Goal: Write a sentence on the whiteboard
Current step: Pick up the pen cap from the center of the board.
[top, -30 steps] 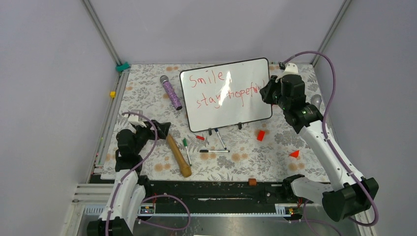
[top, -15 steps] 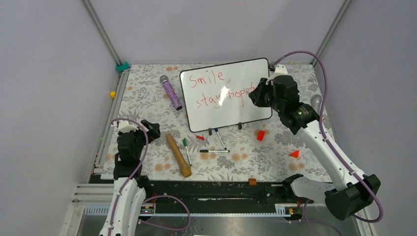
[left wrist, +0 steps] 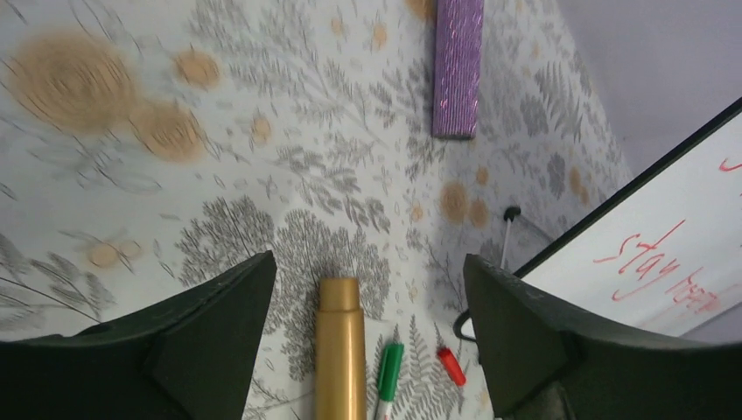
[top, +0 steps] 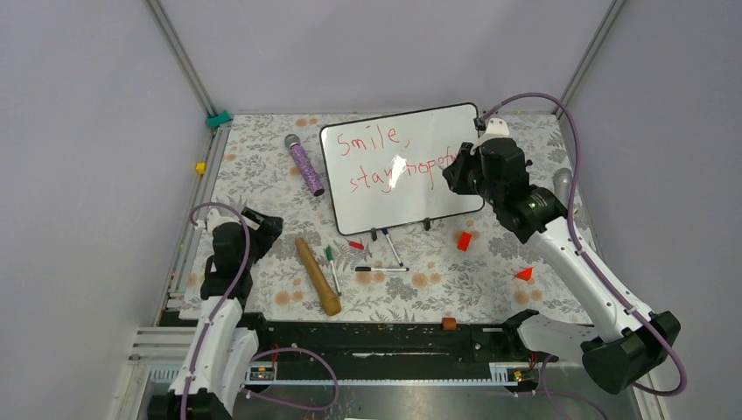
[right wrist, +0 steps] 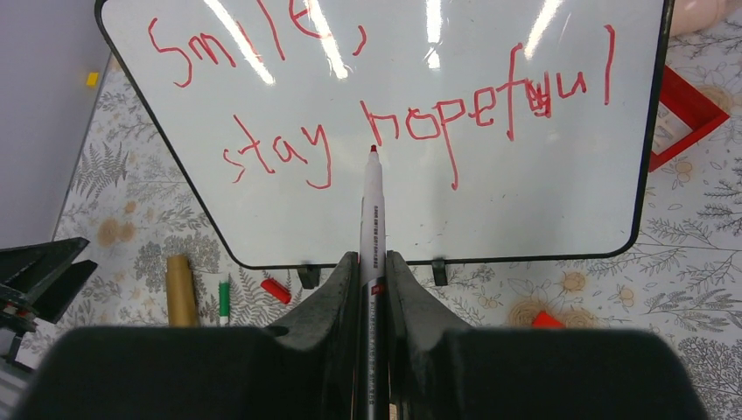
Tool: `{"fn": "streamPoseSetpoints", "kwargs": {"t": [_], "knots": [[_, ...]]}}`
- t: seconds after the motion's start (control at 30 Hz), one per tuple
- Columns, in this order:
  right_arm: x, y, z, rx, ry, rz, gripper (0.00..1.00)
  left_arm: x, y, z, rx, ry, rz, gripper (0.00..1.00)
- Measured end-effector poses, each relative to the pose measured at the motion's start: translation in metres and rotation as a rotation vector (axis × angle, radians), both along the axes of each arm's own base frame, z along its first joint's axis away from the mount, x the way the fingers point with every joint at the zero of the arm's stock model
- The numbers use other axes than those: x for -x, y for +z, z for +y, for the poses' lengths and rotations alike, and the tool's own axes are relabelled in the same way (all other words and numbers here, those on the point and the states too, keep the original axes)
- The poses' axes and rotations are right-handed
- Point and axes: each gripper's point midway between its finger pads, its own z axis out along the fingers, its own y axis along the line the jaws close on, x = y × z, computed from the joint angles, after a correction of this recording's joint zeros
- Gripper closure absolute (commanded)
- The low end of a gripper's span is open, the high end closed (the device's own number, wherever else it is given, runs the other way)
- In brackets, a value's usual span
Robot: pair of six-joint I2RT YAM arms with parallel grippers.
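The whiteboard [top: 411, 199] leans propped at the back of the table, its black frame also showing at the right of the left wrist view [left wrist: 691, 219]. The sentence [top: 385, 157] stands on it in red, "Smile," over "stay hopeful" [right wrist: 394, 131]. My right gripper [top: 455, 171] hovers before the board's right half, shut on a white marker [right wrist: 373, 210]. Its red tip points at the foot of the "h" of "hopeful"; whether it touches the board I cannot tell. My left gripper [top: 262, 229] hangs open and holds nothing [left wrist: 369, 271], to the left of the top of a golden wooden handle [left wrist: 339, 350].
A purple microphone [top: 304, 164] lies left of the board. Below the board lie a green marker [left wrist: 389, 367], a red cap [left wrist: 451, 366], a blue marker [top: 391, 247] and a black pen [top: 381, 269]. A red block [top: 465, 241] and a red wedge [top: 524, 274] sit to the right.
My right gripper has moved left with the marker, from the end of "hopeful" to in front of that word. My left arm has drawn back a little to the left.
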Motion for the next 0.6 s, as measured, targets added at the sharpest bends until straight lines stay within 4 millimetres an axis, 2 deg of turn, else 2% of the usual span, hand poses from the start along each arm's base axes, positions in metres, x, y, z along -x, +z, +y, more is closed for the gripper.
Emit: {"fn": "streamPoseSetpoints", "kwargs": {"t": [0.1, 0.23, 0.3, 0.47, 0.6], "knots": [[0.002, 0.0, -0.003, 0.007, -0.01, 0.0, 1.0, 0.0, -0.018, -0.019, 0.115, -0.036, 0.083, 0.26], [0.005, 0.0, -0.003, 0.012, -0.008, 0.003, 1.0, 0.01, -0.03, -0.052, 0.204, -0.091, 0.18, 0.36], [0.008, 0.0, -0.004, 0.011, -0.006, 0.002, 1.0, 0.016, -0.025, -0.07, 0.244, -0.112, 0.214, 0.47], [0.013, -0.007, -0.005, 0.017, -0.002, 0.012, 1.0, 0.018, -0.001, -0.097, 0.3, -0.09, 0.249, 0.51], [0.014, -0.012, -0.005, 0.021, 0.0, 0.022, 1.0, 0.013, 0.011, -0.128, 0.273, -0.098, 0.318, 0.54]]}}
